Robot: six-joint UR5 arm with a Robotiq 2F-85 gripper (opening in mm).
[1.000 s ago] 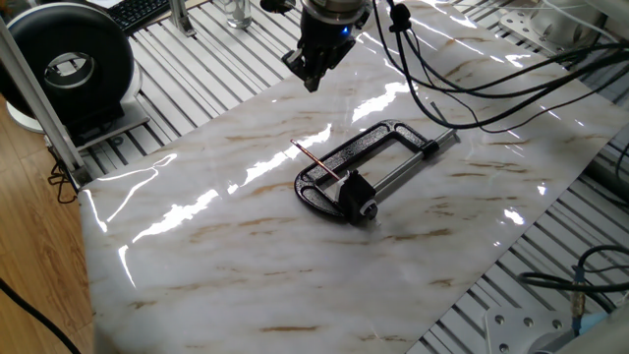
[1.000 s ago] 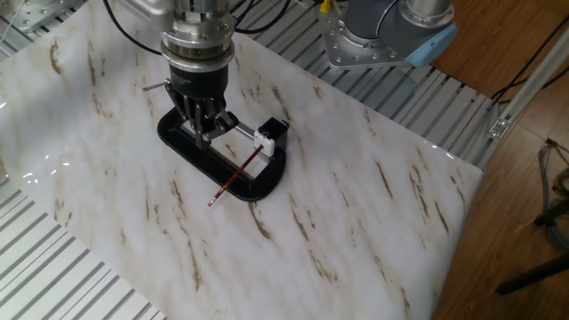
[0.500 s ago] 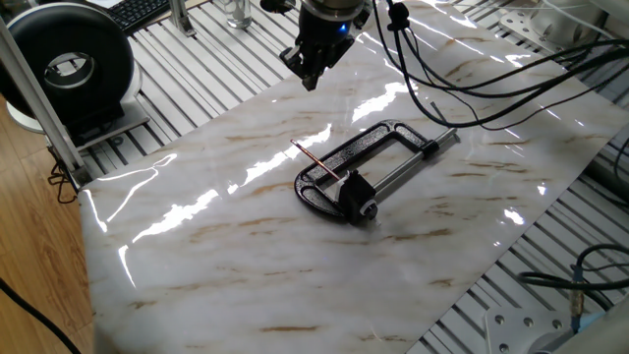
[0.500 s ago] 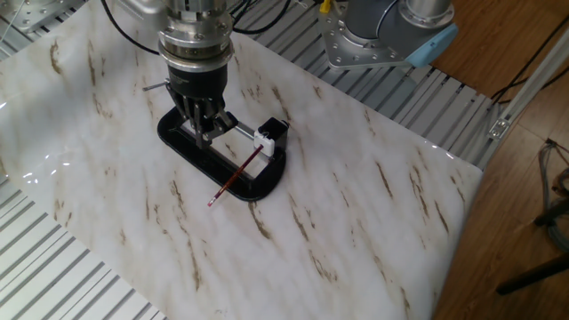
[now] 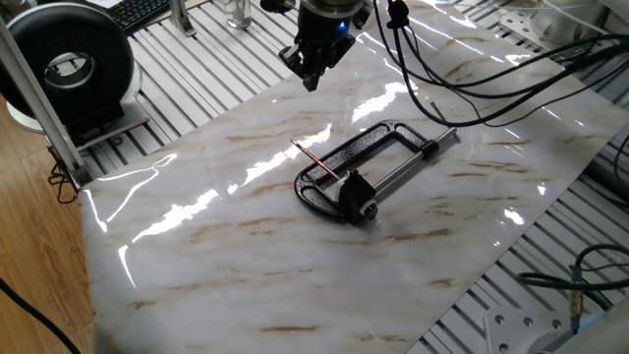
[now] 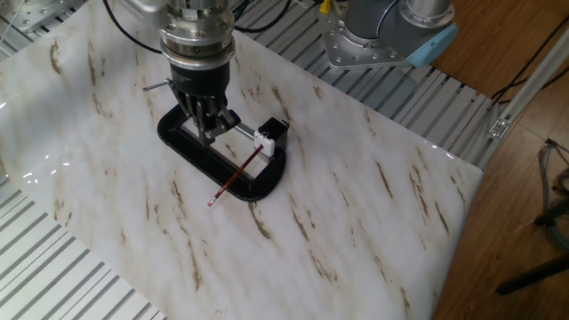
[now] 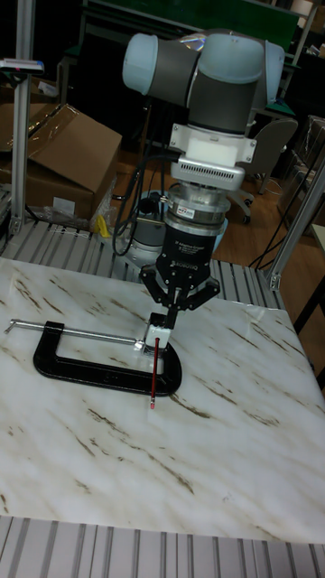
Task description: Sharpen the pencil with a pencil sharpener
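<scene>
Evidently the reach has barely begun: the black two-finger claw [image 7: 177, 305] hangs closed and empty above the marble-patterned counter [image 5: 226, 246]. The thin reddish-brown pencil [image 6: 236, 179] lies with one end in the small white boxy pencil sharpener [image 6: 270, 133], which sits gripped in the large black C-shaped clamp [image 5: 339, 162]. Next, I judge, it must descend, pinch the shaft and twist.

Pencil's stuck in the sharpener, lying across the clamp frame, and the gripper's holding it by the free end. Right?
Not quite. The gripper isn't holding the pencil: one fixed view shows it up above the table, clear of everything, with nothing between its fingers. The rest holds: the pencil runs into the sharpener and lies across the clamp frame.
</scene>
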